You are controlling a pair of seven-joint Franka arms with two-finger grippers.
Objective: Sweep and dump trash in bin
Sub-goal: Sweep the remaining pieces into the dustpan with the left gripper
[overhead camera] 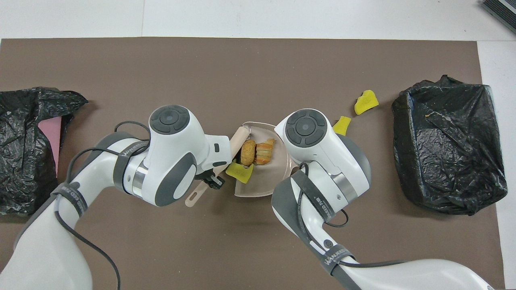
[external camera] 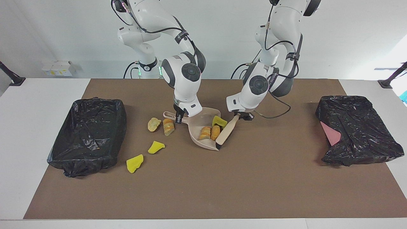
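Observation:
A beige dustpan (external camera: 198, 122) lies mid-table and holds two tan bread-like lumps (external camera: 210, 132) and one yellow chunk (external camera: 219, 121). My right gripper (external camera: 179, 117) is shut on the dustpan's handle. My left gripper (external camera: 241, 114) is shut on the handle of the beige brush (external camera: 226, 132), whose bristle end rests at the pan's mouth. Two more bread lumps (external camera: 161, 125) and two yellow chunks (external camera: 155, 147) (external camera: 134, 163) lie on the mat toward the right arm's end. The overhead view shows the pan (overhead camera: 266, 177), brush (overhead camera: 238, 139) and two loose yellow chunks (overhead camera: 366, 101); the arm hides the right gripper.
A black bag-lined bin (external camera: 89, 136) stands at the right arm's end of the brown mat, near the loose trash. A second black-bagged bin (external camera: 356, 130) with a pink patch showing stands at the left arm's end. A black cable trails near the left gripper.

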